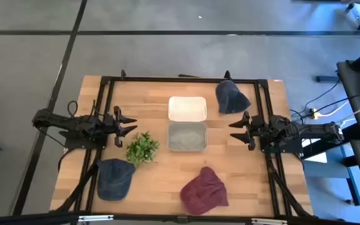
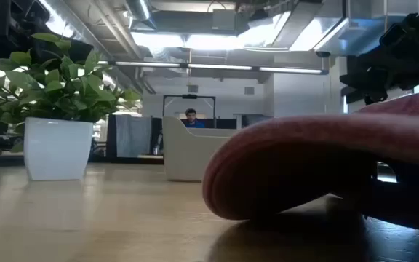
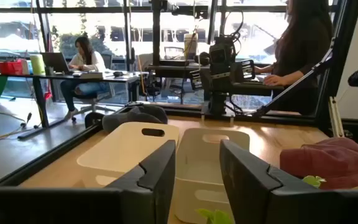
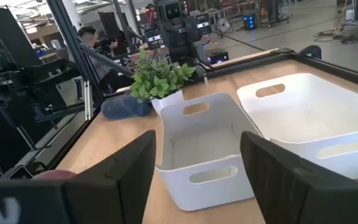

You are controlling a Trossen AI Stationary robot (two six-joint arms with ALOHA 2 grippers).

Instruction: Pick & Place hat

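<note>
Three hats lie flat on the wooden table: a dark red one (image 1: 204,190) near the near edge, which fills the lower right of the low view (image 2: 326,164); a blue one (image 1: 115,177) at the near left; a dark navy one (image 1: 231,97) at the far right. My left gripper (image 1: 132,122) hovers open at the table's left side, next to the plant, pointing toward the bins. My right gripper (image 1: 233,131) hovers open at the right side, also facing the bins. Neither touches a hat.
Two bins sit at the table's middle: a white one (image 1: 187,108) on the far side and a grey one (image 1: 187,136) on the near side. A small potted plant (image 1: 142,147) stands left of the grey bin. A black frame (image 1: 180,79) borders the table. People are at desks beyond.
</note>
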